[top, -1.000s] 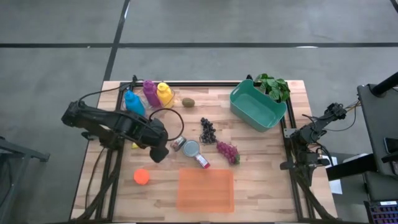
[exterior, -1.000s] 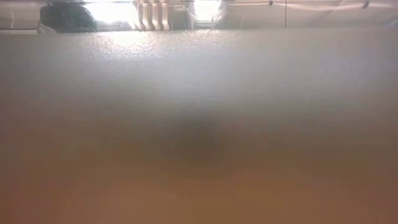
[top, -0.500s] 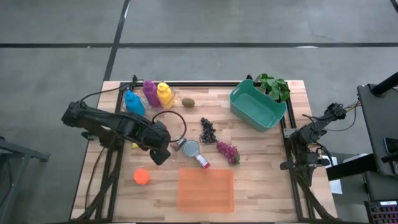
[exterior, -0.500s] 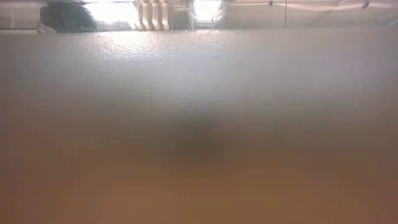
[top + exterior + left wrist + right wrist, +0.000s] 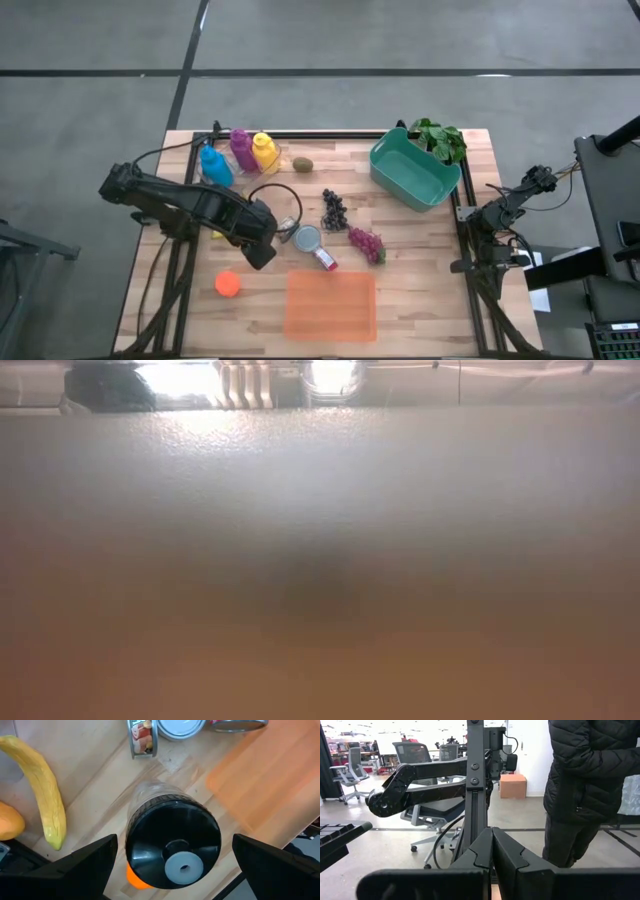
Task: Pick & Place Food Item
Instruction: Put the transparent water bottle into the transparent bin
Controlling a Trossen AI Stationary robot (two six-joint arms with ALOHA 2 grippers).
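Observation:
My left gripper (image 5: pixel 175 840) points down over the table's left middle (image 5: pixel 260 250), open. Its fingers stand on either side of a clear jar with a black lid (image 5: pixel 172 847) and touch nothing. The jar stands upright on the wood. Behind its lid an orange ball (image 5: pixel 131 877) peeks out, also seen as the ball (image 5: pixel 228 283) near the front left. A banana (image 5: pixel 47 795) lies beside the jar. Dark grapes (image 5: pixel 333 210), red grapes (image 5: pixel 366 243) and a kiwi (image 5: pixel 302 164) lie mid-table. My right gripper (image 5: pixel 492 855) is shut, level, at the table's right edge (image 5: pixel 497 210).
Two cans (image 5: pixel 308 238) (image 5: pixel 325 258) lie right of the jar. An orange mat (image 5: pixel 330 304) lies at the front. A teal bin (image 5: pixel 413 172) with a green plant (image 5: pixel 440 138) behind it stands far right; three coloured bottles (image 5: pixel 240 150) stand far left. A person (image 5: pixel 590 780) stands beyond the table.
My left gripper has sunk a little toward the jar, still open.

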